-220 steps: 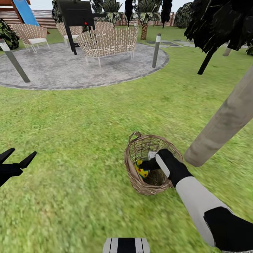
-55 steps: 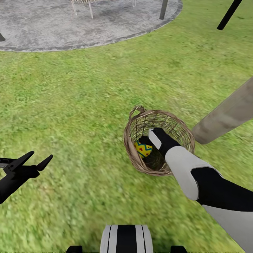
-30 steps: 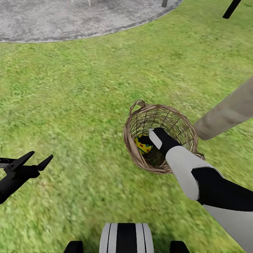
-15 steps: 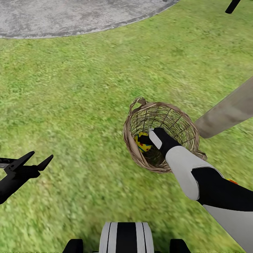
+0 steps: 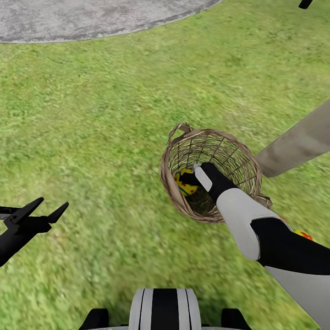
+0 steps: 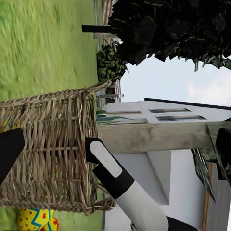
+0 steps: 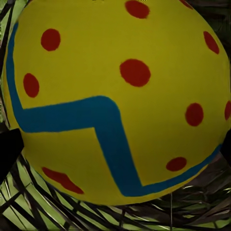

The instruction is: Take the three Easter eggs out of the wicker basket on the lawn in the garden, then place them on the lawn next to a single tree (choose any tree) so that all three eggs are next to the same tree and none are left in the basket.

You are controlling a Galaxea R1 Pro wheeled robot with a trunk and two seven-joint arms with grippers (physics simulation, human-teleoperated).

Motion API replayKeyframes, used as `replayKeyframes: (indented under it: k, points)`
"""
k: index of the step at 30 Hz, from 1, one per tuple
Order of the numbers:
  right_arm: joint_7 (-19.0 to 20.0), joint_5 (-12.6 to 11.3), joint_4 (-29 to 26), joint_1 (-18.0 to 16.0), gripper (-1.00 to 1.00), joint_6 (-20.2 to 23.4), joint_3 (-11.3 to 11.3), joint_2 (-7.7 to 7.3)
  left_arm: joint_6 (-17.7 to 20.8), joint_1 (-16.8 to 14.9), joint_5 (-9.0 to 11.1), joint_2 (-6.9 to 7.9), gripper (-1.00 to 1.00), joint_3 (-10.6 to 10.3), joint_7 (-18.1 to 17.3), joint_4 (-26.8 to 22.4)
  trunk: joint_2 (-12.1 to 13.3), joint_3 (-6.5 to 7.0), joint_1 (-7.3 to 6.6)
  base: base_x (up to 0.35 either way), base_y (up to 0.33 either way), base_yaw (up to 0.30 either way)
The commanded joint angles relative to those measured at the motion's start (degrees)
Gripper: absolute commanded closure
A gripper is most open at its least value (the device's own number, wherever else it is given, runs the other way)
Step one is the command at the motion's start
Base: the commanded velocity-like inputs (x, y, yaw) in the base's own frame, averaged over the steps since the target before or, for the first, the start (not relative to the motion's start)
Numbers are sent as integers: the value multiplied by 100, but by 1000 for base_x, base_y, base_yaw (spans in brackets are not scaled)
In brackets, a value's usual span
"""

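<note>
Right gripper is down inside the brown open-weave wicker basket, its tip right against a small yellow Easter egg with blue zigzag and red dots; whether it's pinching can't be told from the head view. Left gripper hangs spread, well apart over the green lawn. A grey-beige tree trunk stands just beyond the basket. Left wrist view: basket side-on, and another painted egg lies on the grass just outside it. Right wrist view: the egg sits dead ahead between dark fingertips, very close, so the right arm looks set to take it.
</note>
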Motion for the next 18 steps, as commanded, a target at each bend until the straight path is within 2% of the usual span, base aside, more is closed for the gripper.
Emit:
replayKeyframes:
  k: [1, 4, 5, 7, 8, 13, 18]
  points:
    - [-46, -59, 30, 7, -100, -19, 32, -3, 19, -4, -2, 0, -100, 1, -14, 1, 1, -4, 4, 0, 0, 0]
    - [-47, -58, -62, 7, -100, 97, 32, -3, 16, -4, -2, 1, -100, 1, -14, 1, -2, -49, 9, 0, 0, 0]
    - [-46, -46, -141, 7, 100, 201, 32, -3, 15, -4, -2, 1, -100, 1, -13, 1, -3, -71, 12, 0, 0, 0]
    - [-46, -22, -230, 7, 100, 295, 32, -3, 15, -4, -2, 1, -100, 1, -14, 1, -3, -71, 12, 0, 0, 0]
    - [-46, -68, 157, 7, 100, -178, 32, -3, 15, -4, -2, 1, -100, 1, -13, 1, -4, -93, 15, 0, 0, 0]
    - [-46, -71, 157, 7, 100, -178, 32, -7, 15, -4, -2, -6, -100, 2, -14, 9, -4, -93, 15, 0, 0, 0]
    - [-46, -72, 157, 7, 100, -178, 32, -9, 15, -2, -2, -6, -100, 9, -14, 9, 0, -26, 7, 0, 0, 0]
